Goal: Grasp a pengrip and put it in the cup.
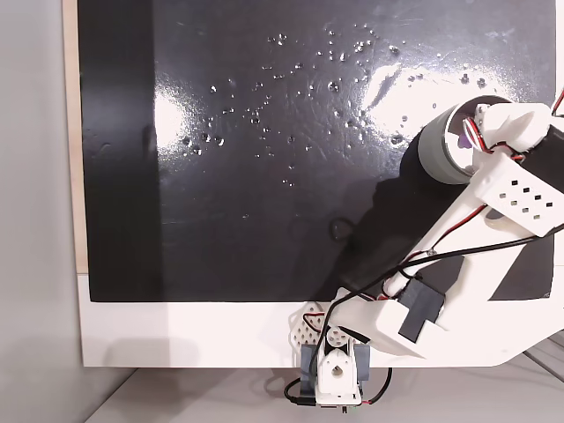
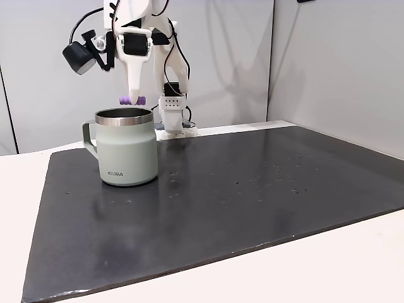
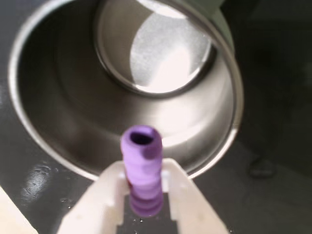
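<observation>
The end effector point(image 3: 144, 195) is clamped on the pengrip point(image 3: 142, 168), held just above the cup point(image 3: 217, 161) opening. Grasp and transport are complete; release into the cup point(image 2: 126, 148) remains.

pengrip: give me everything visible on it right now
The pengrip is a small purple ribbed tube, soft rubber by its look, with an open hollow end facing the wrist camera. The gripper has its white fingers closed on its sides. In a fixed view it lies roughly level, held in the air just above the cup, touching nothing but the fingers. The wrist view puts its free end over the cup's shiny inside, near the rim.
</observation>
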Controlling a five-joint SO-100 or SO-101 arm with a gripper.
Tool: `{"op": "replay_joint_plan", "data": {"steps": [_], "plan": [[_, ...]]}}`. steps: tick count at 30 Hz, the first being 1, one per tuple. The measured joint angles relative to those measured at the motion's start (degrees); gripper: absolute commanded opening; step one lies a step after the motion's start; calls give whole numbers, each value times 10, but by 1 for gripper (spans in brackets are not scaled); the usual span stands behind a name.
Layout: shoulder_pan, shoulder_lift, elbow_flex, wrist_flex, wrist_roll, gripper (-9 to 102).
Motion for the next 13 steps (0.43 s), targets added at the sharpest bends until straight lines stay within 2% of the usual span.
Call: {"op": "replay_joint_plan", "data": {"steps": [4,13], "plan": [[0,0,2,0,0,18],[4,0,2,0,0,19]]}}
